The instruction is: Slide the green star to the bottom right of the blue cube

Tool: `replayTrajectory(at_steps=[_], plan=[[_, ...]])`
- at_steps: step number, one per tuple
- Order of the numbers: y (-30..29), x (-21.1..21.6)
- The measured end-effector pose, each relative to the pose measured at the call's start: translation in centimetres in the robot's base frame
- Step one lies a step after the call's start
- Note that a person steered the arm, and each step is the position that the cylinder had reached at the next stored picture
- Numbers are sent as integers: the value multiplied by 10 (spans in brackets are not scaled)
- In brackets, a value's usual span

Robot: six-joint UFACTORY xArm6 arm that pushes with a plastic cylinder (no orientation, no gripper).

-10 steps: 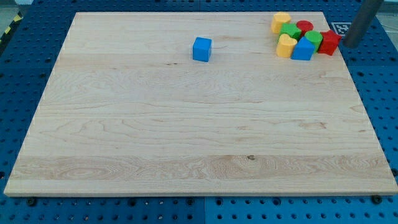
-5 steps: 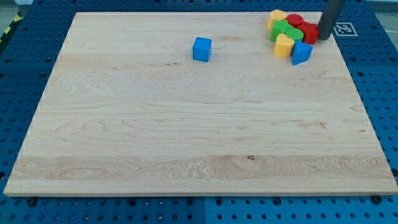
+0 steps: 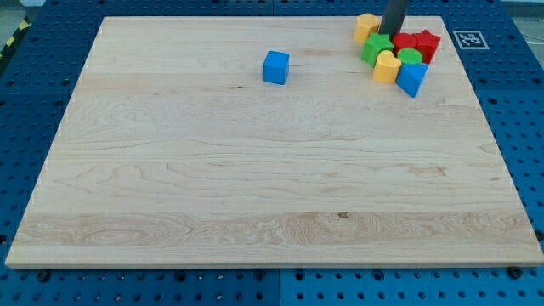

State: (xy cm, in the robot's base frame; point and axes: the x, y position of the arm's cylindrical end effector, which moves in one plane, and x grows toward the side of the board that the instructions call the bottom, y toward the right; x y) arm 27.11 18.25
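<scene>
The blue cube point(image 3: 275, 67) sits alone on the wooden board point(image 3: 255, 170), upper middle. The green star point(image 3: 375, 49) lies in a tight cluster at the view's top right, at the cluster's left side. My tip point(image 3: 388, 33) stands at the top of that cluster, touching or just above the green star, between a yellow block point(image 3: 367, 26) and a red block point(image 3: 405, 42). The rod runs up out of the view's top edge.
In the same cluster are a second green block point(image 3: 410, 57), a yellow block point(image 3: 387, 66), a blue triangular block point(image 3: 411, 78) and a red star-like block point(image 3: 426, 44). A black-and-white marker point(image 3: 471, 38) sits off the board's top right corner.
My tip has moved left from off the board's right edge into the cluster's top. The blocks have been shoved leftward and rearranged. The blue cube has not moved.
</scene>
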Motion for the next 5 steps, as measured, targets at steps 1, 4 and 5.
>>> replayTrajectory(at_steps=[1, 4, 5], plan=[[-13, 37], [-47, 42], [-73, 49]])
